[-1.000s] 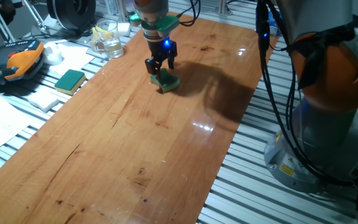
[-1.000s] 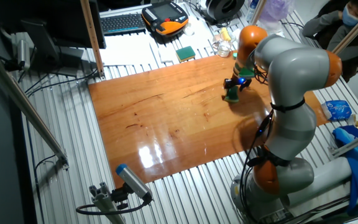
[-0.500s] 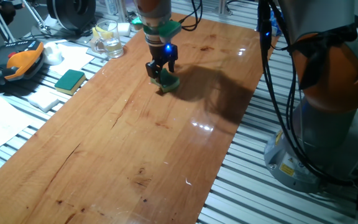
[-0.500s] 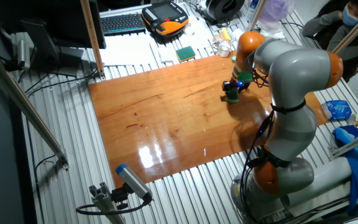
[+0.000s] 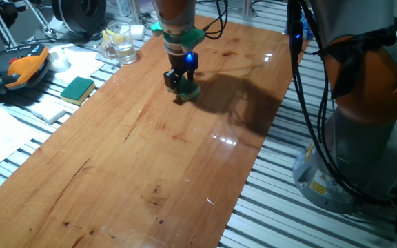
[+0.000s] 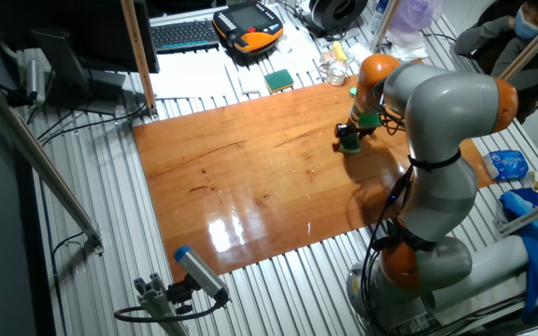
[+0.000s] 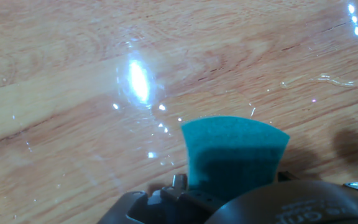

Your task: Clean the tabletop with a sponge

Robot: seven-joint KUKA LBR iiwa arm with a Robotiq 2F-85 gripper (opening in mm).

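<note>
The sponge (image 5: 187, 91) is a small teal-green block with a thin yellowish underside. It rests on the tabletop (image 5: 150, 145), a glossy reddish-brown board, near its far end. My gripper (image 5: 181, 83) stands straight down over it, shut on the sponge, with a blue light glowing on the wrist. In the other fixed view the gripper (image 6: 348, 138) holds the sponge (image 6: 348, 146) against the tabletop (image 6: 250, 177) near the board's right far corner. In the hand view the sponge (image 7: 235, 152) juts out over wet, shiny wood (image 7: 73, 93); the fingers show on both sides of it.
A flat green sponge (image 5: 78, 88) lies on ribbed metal left of the board, beside a glass cup (image 5: 119, 43) and an orange pendant (image 5: 23, 69). The arm's grey base (image 5: 364, 138) and cables stand at the right, on ribbed metal (image 5: 274, 200).
The hand has turned at the wrist and come down slightly. The sponge stays pressed on the board at nearly the same spot.
</note>
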